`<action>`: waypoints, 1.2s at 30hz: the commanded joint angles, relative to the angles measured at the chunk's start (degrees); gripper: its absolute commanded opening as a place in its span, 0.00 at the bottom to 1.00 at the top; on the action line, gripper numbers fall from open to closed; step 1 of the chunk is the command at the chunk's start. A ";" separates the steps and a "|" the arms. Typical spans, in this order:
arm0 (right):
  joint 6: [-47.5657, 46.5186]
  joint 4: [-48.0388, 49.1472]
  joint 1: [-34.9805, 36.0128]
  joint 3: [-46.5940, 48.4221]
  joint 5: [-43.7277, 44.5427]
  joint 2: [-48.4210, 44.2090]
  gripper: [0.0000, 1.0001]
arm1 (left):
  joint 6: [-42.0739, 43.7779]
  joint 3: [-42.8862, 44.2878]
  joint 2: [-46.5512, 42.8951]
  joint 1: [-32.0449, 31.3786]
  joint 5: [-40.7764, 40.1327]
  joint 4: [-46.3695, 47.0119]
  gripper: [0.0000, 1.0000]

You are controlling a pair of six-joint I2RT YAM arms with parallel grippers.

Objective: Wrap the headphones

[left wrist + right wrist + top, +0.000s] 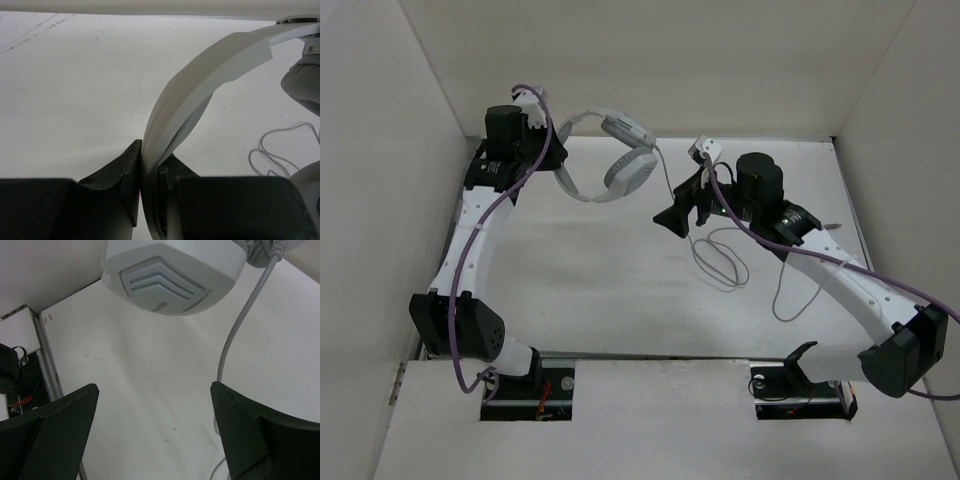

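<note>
**White headphones pinched by L tool, R tool open beside cable**

White/lt-grey headphones [628, 170] hang in the air above the back-left of the bench [600, 290], near the rear wall. Headband [575, 122] arcs from the L side over to the earcups; one earcup [632, 172] faces the cam w/ its padded oval showing. Thin grey cable [720, 265] leaves the earcup on its R side, drops toward the bench centre-right and lies there in loose loops. Can't make out the plug.

Left tool [555, 155] is closed on the headband. In the L wrist view both black fingers [122, 170] press the flat grey band [200, 85] edge-on, no gap either side. The band curves up and R from the left tool [150, 185] to a grey earcup [302, 82], w/ cable loops [280, 150] on the bench beyond.

Right tool [682, 200] is just R of the earcups and spread wide, gripping nothing. In the R wrist view its fingers [70, 415] stand well apart. The ribbed white earcup shell [170, 275] is ahead of and above the gap of the right tool [154, 387]. Cable [240, 325] hangs from the shell and passes just beside the finger on that view's R. Can't tell if it touches.

Purple cables [495, 215] run along both arms. Plain white walls [380, 200] box in the bench.
</note>
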 commanded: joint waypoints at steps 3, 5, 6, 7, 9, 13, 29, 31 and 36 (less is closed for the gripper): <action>-1.10 5.08 -0.18 0.91 1.49 0.38 1.00 | -2.75 4.54 -4.07 -0.42 -0.72 3.72 0.00; -1.45 5.08 -0.27 0.91 1.75 0.56 1.00 | -2.40 4.28 -4.24 -0.42 -1.33 3.72 0.00; -1.80 5.08 -0.27 0.91 2.01 0.64 1.00 | -2.31 4.02 -4.33 -0.42 -1.69 3.72 0.00; -2.15 5.08 -0.27 1.00 2.19 0.82 1.00 | -2.05 3.75 -4.42 -0.50 -2.04 3.89 0.00; -3.20 5.08 -0.18 1.17 3.07 1.17 1.00 | -1.96 3.57 -4.60 -0.50 -2.92 4.16 0.00; -5.23 6.04 -0.18 1.17 6.32 2.31 1.00 | -1.35 3.92 -4.77 -0.77 -4.06 4.51 0.00; -6.72 17.19 1.83 2.05 20.28 10.04 1.00 | -8.19 10.17 -5.12 1.78 -1.35 1.17 0.00; -7.77 20.18 3.50 2.66 23.62 13.11 1.00 | -10.38 10.17 -5.73 2.83 0.58 1.34 0.00; -4.19 21.78 6.23 1.88 22.86 15.85 1.00 | -17.23 9.90 -6.88 8.00 4.89 1.78 0.00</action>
